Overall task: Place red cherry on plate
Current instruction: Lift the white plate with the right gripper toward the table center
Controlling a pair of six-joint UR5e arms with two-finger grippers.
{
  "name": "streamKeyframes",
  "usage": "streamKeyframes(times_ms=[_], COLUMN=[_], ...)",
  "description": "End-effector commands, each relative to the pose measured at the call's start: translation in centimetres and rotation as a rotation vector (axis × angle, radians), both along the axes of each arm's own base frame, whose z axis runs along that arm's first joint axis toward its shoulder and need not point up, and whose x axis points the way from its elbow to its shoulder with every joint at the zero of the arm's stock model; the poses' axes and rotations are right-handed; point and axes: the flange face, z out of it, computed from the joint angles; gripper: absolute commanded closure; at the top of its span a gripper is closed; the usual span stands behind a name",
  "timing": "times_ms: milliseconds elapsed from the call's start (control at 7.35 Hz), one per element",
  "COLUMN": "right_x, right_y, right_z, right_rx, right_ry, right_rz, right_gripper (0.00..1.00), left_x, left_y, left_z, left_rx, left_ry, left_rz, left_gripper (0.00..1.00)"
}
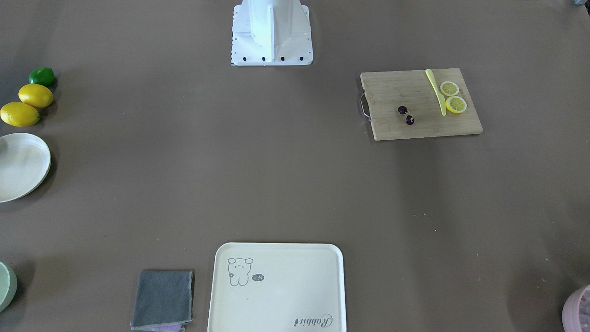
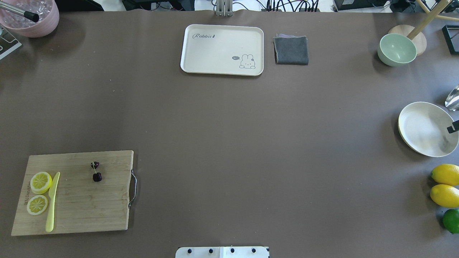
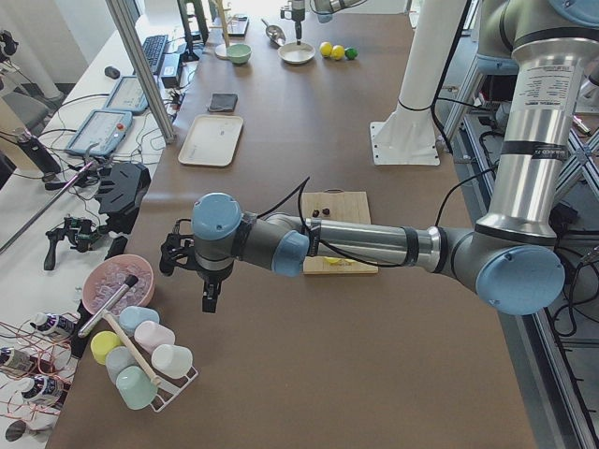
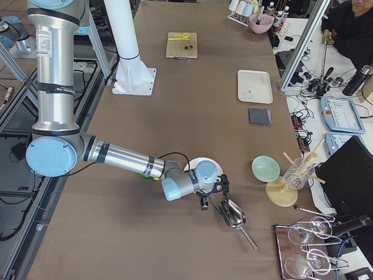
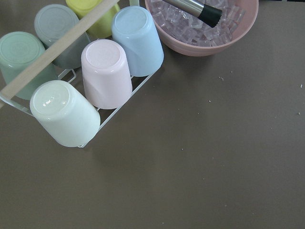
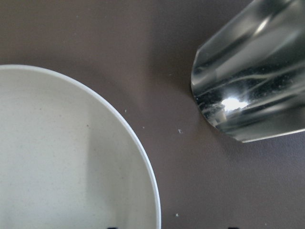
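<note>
A pair of small, glossy dark maroon red cherries (image 1: 410, 120) (image 2: 97, 177) joined by a thin stem is seen lying on a rectangular bamboo cutting board (image 1: 415, 129) with a metal handle. The board is set near the worktop's left end, toward the robot-side edge. The cherries are placed near the board's handle edge, well apart from two yellow lemon slices (image 1: 449, 88) and a pale yellow plastic knife (image 1: 435, 92) lying just beside them.

The round cream-white plate (image 1: 20, 166) (image 2: 425, 129) is found at the worktop's right end, with nothing on it; two whole yellow lemons (image 1: 27, 105) and a green lime (image 1: 42, 76) are lined up beside it toward the robot-side edge.

The left gripper (image 3: 208, 297) is held above the worktop's left end, near a pink bowl of ice (image 5: 205, 50) and a wire rack of pastel cups (image 5: 105, 71). The right gripper (image 4: 204, 201) is held by the plate's rim, next to a shiny metal scoop (image 6: 252, 81). The left jaws are open; the right jaws are nearly fully open, though whether they are moving cannot be told.
</note>
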Motion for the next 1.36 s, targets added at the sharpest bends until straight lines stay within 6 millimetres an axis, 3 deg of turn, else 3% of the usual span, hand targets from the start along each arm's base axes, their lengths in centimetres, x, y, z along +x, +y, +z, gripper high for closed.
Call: streamKeyframes(times_ms=[0,680,1224], right_x=[-0.1,-0.2,0.6], right_y=[-0.2,-0.4,-2.3], right_z=[-0.7,-1.5,-8.2], right_rx=[0.014,-0.017,-0.081], right_ry=[-0.001,-0.011,-0.121], right_rz=[0.003,0.040,0.177], right_gripper=[0.99,1.00,1.00], left_x=[0.1,0.0,0.0], left_y=[-0.1,-0.1,-0.5], left_z=[-0.1,-0.2,-0.8], left_rx=[0.003,0.006,0.013], left_ry=[0.000,0.000,0.000], left_rz=[0.001,0.000,-0.001], left_gripper=[0.02,0.02,0.02])
